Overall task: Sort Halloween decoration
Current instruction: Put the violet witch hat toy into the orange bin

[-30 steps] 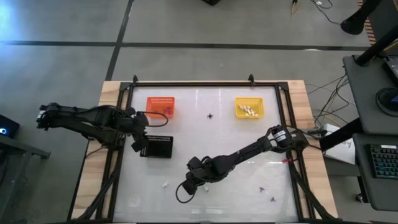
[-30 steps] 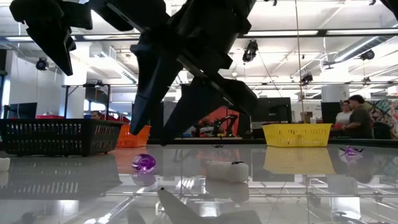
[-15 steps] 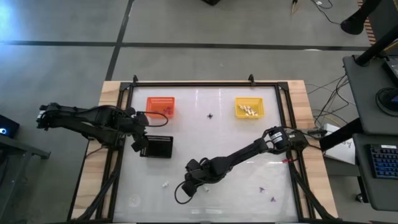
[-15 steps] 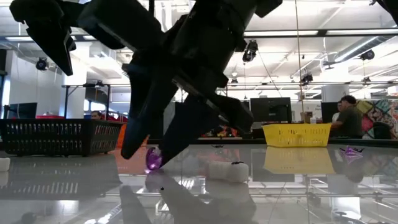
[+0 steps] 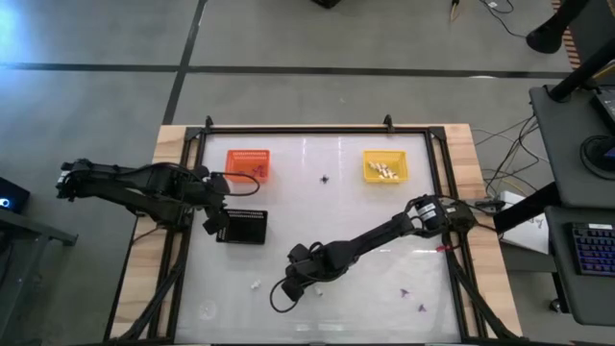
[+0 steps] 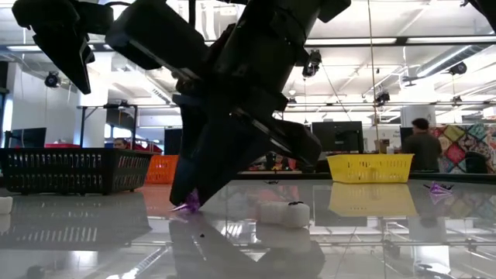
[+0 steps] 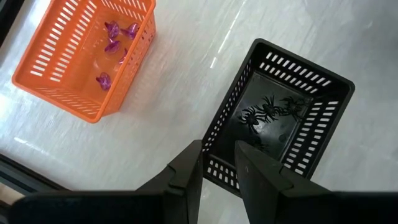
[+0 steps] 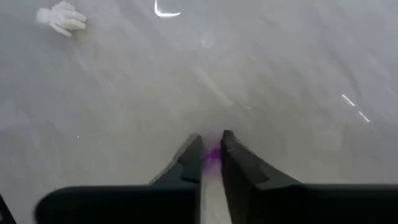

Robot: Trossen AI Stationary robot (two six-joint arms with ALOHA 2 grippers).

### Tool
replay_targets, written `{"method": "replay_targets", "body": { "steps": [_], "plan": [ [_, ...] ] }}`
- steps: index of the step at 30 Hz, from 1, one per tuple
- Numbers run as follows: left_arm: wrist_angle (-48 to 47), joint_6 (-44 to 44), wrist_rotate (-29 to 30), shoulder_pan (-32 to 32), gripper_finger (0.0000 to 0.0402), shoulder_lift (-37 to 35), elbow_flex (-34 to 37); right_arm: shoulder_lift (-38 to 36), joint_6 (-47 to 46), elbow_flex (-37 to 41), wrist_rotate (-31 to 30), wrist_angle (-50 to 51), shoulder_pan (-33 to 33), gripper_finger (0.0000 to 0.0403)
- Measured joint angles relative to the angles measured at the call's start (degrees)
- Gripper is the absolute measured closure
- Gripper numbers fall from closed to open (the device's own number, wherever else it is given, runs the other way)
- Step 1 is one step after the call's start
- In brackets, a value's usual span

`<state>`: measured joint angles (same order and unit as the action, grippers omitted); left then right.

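Observation:
My right gripper (image 5: 285,290) reaches to the table's near middle and is shut on a small purple trinket (image 6: 190,204), one piece of the Halloween decoration. A whitish trinket (image 6: 283,213) lies just beside it, another (image 5: 256,284) a little to the left. My left gripper (image 7: 217,168) hangs open over the black basket (image 5: 242,228), which holds black spiders (image 7: 264,112). Purple trinkets (image 7: 112,45) lie in the orange basket (image 5: 247,164), whitish ones in the yellow basket (image 5: 385,167). My right gripper pinches the purple trinket (image 8: 211,157) between its two fingertips. The fingers slant down from above, coming from the table's right. The trinket sits at the glossy table top; I cannot tell whether it still rests on it.
A lone black spider (image 5: 325,179) lies on the table between the orange and yellow baskets. Two purple trinkets (image 5: 405,290) lie near the front right. A black frame (image 5: 317,129) runs around the table. People stand in the room far behind.
My right gripper has sunk a little toward the table and shut its fingers on the purple trinket, which lay between them before.

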<state>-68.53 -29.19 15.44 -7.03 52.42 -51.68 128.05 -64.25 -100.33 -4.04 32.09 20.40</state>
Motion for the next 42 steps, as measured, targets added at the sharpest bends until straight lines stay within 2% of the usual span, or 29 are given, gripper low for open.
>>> {"method": "replay_targets", "body": {
  "steps": [4,20,29,42],
  "plan": [
    [0.02,-1.06,0.04,0.00,0.0324,0.00,0.00,-0.47,-0.30,0.13,-0.04,0.30,-0.05,0.0393],
    [3.29,-2.79,0.28,0.02,0.0324,-0.02,0.00,-3.16,2.80,0.44,1.34,0.97,-3.07,0.0394],
    [3.64,0.35,0.50,0.02,0.0324,-0.02,0.00,-5.51,7.23,0.35,1.07,-1.97,-9.31,0.0394],
    [10.03,3.65,2.08,0.02,0.0324,0.00,0.00,-6.12,13.36,0.31,1.06,-16.96,-21.13,0.0394]
  ]
}}
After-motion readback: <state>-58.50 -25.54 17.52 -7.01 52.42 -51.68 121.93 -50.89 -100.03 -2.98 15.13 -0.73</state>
